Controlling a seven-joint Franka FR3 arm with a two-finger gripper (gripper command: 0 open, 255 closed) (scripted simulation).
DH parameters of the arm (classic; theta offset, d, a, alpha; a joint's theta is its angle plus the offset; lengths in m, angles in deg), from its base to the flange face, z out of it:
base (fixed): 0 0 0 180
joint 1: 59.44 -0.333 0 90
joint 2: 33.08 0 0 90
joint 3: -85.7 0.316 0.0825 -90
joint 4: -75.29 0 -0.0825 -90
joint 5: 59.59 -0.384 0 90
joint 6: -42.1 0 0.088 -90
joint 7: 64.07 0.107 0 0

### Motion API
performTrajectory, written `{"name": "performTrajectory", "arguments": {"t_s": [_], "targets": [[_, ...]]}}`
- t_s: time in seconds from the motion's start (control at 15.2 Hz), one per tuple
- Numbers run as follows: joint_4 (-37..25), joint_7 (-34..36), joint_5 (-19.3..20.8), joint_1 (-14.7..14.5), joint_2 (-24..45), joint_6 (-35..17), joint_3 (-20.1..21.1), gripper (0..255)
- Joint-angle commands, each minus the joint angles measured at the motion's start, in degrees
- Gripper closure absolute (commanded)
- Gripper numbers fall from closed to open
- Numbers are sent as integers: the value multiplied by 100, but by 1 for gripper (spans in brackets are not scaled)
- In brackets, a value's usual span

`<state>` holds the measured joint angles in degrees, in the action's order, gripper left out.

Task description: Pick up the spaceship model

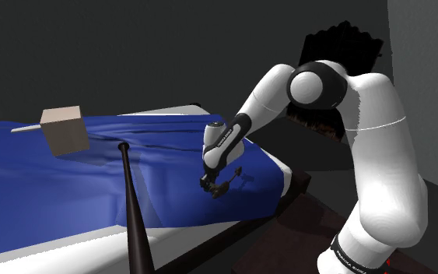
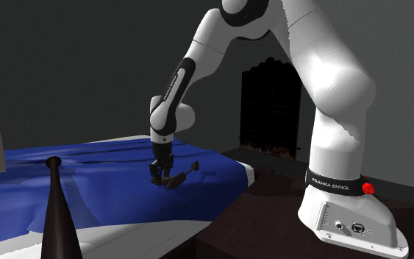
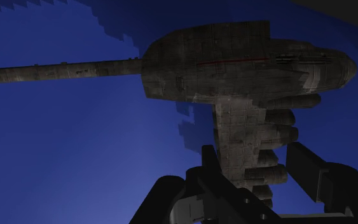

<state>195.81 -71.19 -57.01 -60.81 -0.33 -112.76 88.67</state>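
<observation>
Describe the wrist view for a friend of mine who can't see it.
A grey spaceship model with a long thin boom is seen up close against blue cloth. The robot's black hand reaches in around the model's lower section.

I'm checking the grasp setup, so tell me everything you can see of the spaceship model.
The spaceship model is dull grey-brown with panelled plating and a thin red line along its broad hull. A long thin boom sticks out from one end. A narrower section with stacked pods runs between the fingers of the open pincer. It lies low over the blue bed cover.
</observation>
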Motion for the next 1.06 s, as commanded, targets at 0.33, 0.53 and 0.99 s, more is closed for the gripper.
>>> {"name": "performTrajectory", "arguments": {"t_s": [0.33,0.53,0.99], "targets": [[99,-18,-36,23,-456,355,36,255],[129,-29,-54,35,-659,528,51,255],[154,-50,-87,53,-994,837,75,255]]}}
